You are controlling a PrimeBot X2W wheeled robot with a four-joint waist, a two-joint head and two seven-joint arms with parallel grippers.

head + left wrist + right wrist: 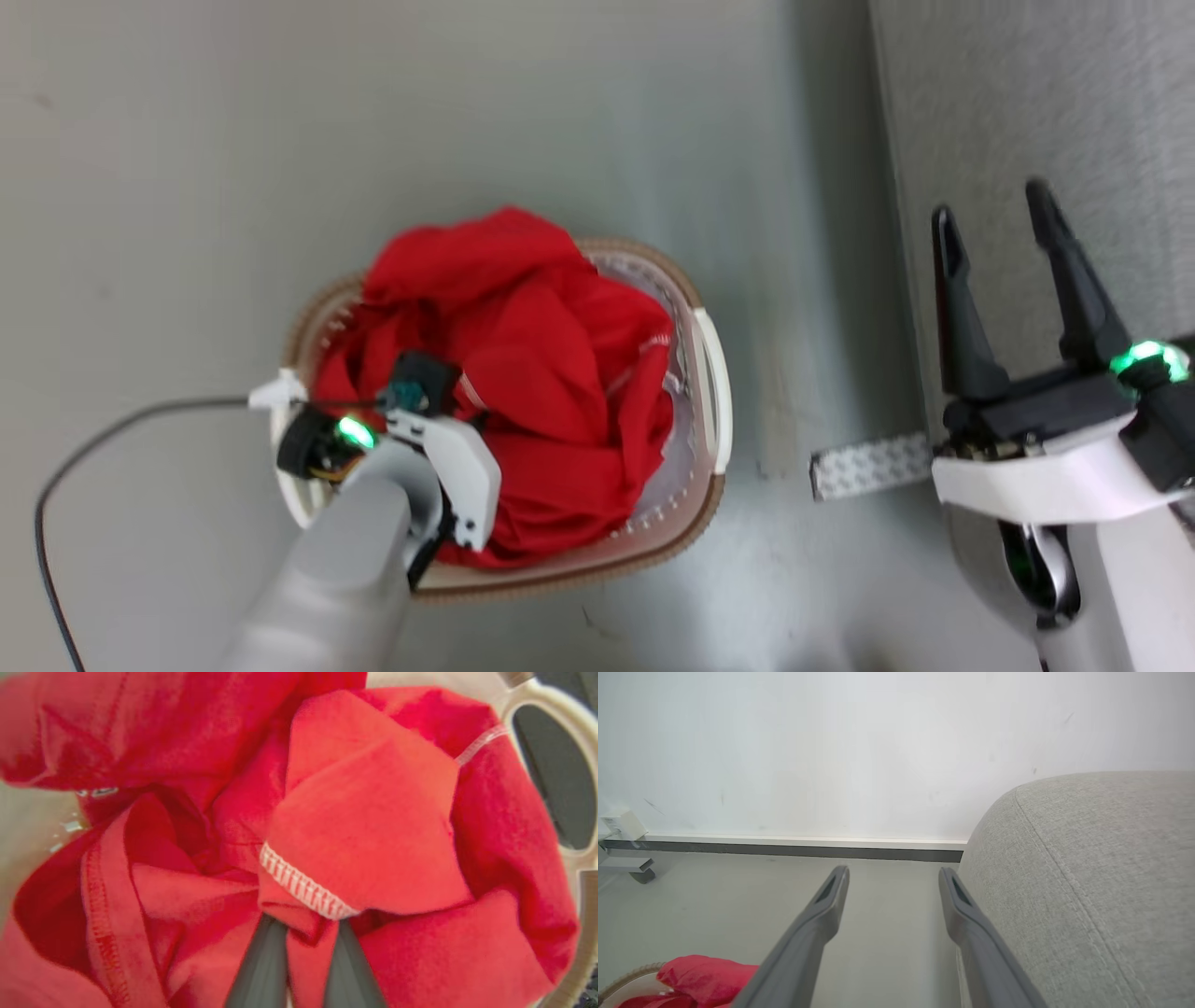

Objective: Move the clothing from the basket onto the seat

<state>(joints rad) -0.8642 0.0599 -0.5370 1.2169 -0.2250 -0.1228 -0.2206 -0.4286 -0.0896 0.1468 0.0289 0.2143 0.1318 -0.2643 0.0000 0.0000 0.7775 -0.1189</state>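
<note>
Since the left gripper (306, 940) is pinched nearly closed on a fold of the clothing (551, 373), just under a white stitched hem (303, 889), the step in hand reads as the grasp for a first transfer. The red heap lies in the basket (714, 392), piled above its rim, and as far as these views tell none of it has left. The next move, as I judge it, calls for a lift high enough that the trailing cloth clears the basket's rim, then a carry away from the basket to the seat (1074, 112), which stands near the basket across a strip of floor (822, 280). A narrow pinch on loose fabric could slip or drag a second garment along. The right gripper (991, 205) hangs beside the basket on the seat's side, jaws spread wide and empty. The left wrist view gives what the arm hides in the head view: two dark fingers with red cloth squeezed between them. The head view gives the whole basket and how full it is. The right wrist view adds the seat's rounded edge and seam, and the wall (831, 742) beyond the basket.
</note>
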